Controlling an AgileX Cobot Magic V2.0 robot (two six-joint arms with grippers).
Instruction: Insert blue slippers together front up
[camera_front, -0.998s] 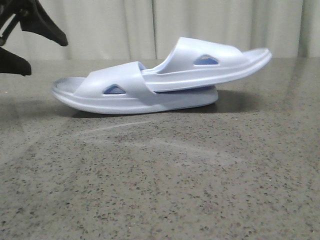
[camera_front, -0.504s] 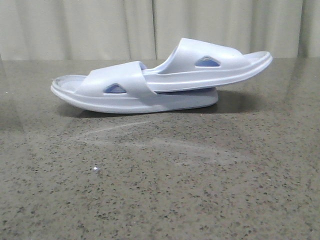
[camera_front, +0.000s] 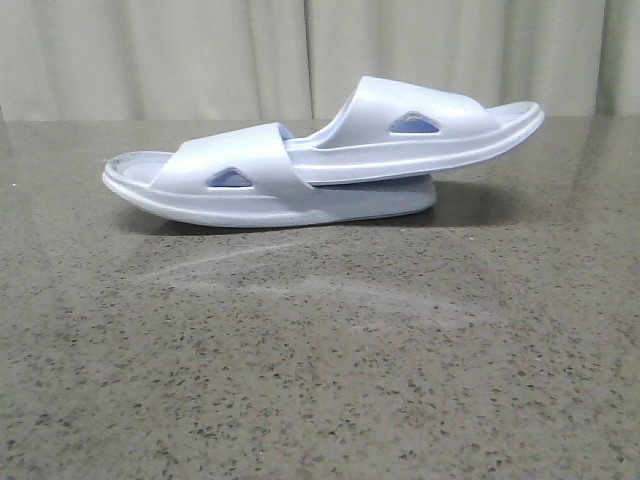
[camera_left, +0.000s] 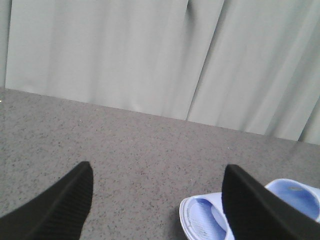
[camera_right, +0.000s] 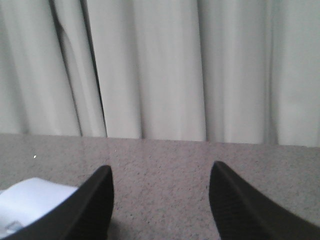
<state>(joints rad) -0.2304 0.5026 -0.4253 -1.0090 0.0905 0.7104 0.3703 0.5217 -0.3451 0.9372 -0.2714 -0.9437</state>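
Two pale blue slippers lie nested on the grey speckled table in the front view. The lower slipper (camera_front: 230, 185) rests flat, and the upper slipper (camera_front: 420, 125) is pushed under its strap and sticks out to the right, tilted up. No gripper shows in the front view. My left gripper (camera_left: 157, 172) is open with only bare table between its fingers; a slipper end (camera_left: 202, 220) lies beside one finger. My right gripper (camera_right: 160, 172) is also open and holds nothing, and a pale slipper edge (camera_right: 30, 200) shows beside one finger.
A pale curtain (camera_front: 300, 55) hangs behind the table's far edge. The grey speckled tabletop (camera_front: 320, 360) stretches in front of the slippers.
The left arm, seen at the upper left a second ago, has drawn out of the front view. The slippers have stayed put.
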